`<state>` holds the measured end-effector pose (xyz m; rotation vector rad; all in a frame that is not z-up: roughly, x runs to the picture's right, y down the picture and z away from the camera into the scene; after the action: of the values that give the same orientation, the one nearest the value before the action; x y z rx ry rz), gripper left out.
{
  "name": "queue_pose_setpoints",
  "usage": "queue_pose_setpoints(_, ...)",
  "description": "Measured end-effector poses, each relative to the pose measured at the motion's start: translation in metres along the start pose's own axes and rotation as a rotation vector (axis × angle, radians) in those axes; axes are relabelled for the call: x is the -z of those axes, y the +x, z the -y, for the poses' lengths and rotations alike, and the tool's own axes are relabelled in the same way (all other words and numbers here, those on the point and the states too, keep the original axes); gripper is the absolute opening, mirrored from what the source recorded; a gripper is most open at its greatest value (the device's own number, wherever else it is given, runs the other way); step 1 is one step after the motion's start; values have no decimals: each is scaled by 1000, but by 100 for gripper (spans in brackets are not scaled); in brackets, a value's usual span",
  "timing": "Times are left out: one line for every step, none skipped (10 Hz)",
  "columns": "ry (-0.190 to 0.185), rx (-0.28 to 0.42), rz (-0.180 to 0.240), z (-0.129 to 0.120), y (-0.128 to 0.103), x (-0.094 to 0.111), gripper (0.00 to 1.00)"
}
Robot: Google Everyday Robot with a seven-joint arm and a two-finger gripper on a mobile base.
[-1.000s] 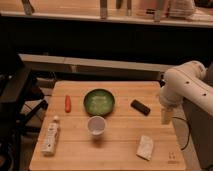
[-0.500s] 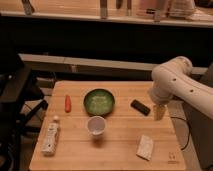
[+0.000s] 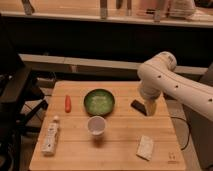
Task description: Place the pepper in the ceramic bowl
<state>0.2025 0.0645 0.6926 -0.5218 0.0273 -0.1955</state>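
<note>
- The arm has swung in from the table's (image 3: 125, 137) right edge. Your claw (image 3: 149, 108) now hangs over the right side of the top, at about 3 o'clock from the ceramic bowl (image 3: 99, 91).
- How high the claw is above the table, and whether it is touching the black bar (image 3: 137, 105), the view does not settle.
- You cannot tell from here whether the claw is apart or together. It carries nothing that shows.
- The pepper (image 3: 68, 103) has not moved. It lies flat on the table at 9 o'clock from the bowl, close to its rim but apart from it, with its long axis running from 12 to 6.
- The bowl holds nothing yet, and the white cup (image 3: 96, 125) stands at 6 o'clock from it.
- A white bottle (image 3: 50, 138) lies near the front left corner, and a pale packet (image 3: 145, 148) near the front right.
- For the task this reads as the approach only: the grasp is not begun, and the bowl stands between your claw and the pepper.
- Judged from here, you need to carry on toward 9 o'clock, passing above the bowl rather than through it, and keep off the black bar, which is not your target.
</note>
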Motion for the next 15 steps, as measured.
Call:
queue_pose_setpoints(6,28,5,7,-14,2,80)
queue_pose_setpoints(9,45,7,12,-26,4,80)
queue_pose_setpoints(10,72,10,18,-44,7,80)
queue_pose_setpoints(12,99,12,25,-57,9,80)
queue_pose_setpoints(13,115,11,28,-63,11,80)
queue_pose_setpoints(13,133,17,30,-66,11,80)
queue_pose_setpoints(13,151,23,31,-71,13,80)
queue_pose_setpoints(12,171,27,32,-82,14,80)
queue_pose_setpoints(15,183,32,36,-94,16,80)
queue_pose_setpoints(17,205,37,43,-111,19,80)
queue_pose_setpoints(19,225,42,47,-123,20,80)
queue_pose_setpoints(21,252,46,50,-130,22,80)
queue_pose_setpoints(23,278,50,51,-133,22,80)
queue_pose_setpoints(24,291,53,52,-134,23,80)
queue_pose_setpoints(26,302,53,53,-139,24,80)
